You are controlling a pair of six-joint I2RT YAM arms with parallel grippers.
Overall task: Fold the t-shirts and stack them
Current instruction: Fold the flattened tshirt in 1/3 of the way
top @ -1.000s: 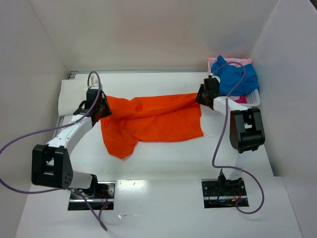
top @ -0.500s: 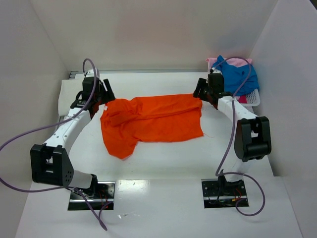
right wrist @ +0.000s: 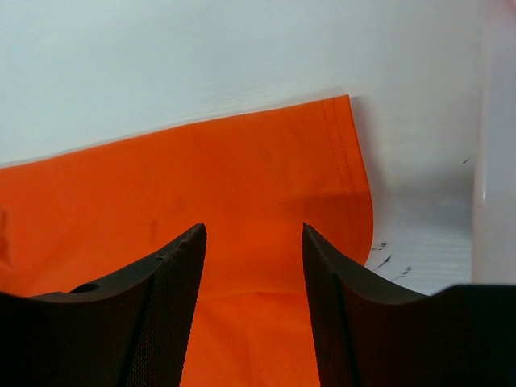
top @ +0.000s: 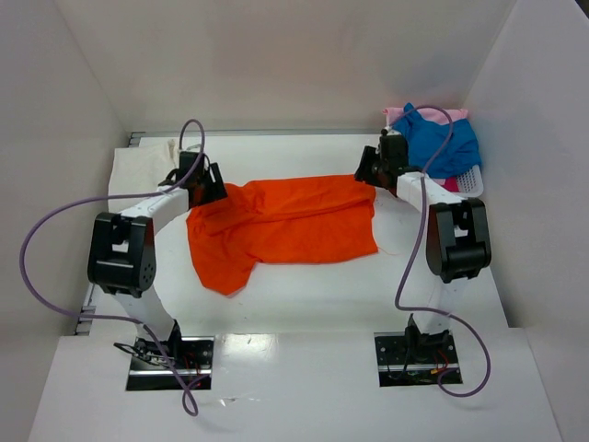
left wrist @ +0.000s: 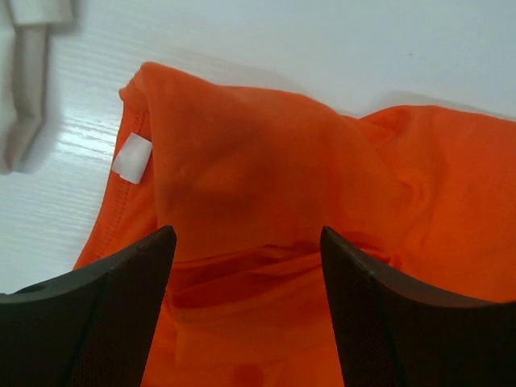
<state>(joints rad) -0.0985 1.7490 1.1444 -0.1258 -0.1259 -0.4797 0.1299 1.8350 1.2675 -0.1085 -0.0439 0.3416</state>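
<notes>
Orange tee (top: 285,226) lies rumpled betw. both end effectors. Left end effector (left wrist: 246,242) is wide open, empty, above the collar side. Right end effector (right wrist: 254,234) is open, empty, above the hem corner. Risk: cloth is bunched under the left one, so a pinch may grab 2 layers and the fold goes crooked. Worktop (top: 304,295) white, glossy; white walls (top: 276,64) close; basket (top: 474,181) just beyond the right one.

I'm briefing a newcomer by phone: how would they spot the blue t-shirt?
Look to the far right corner of the table, where a white basket stands. The blue t-shirt is heaped in it, a pale pink one showing behind; it alone is bright blue.
</notes>
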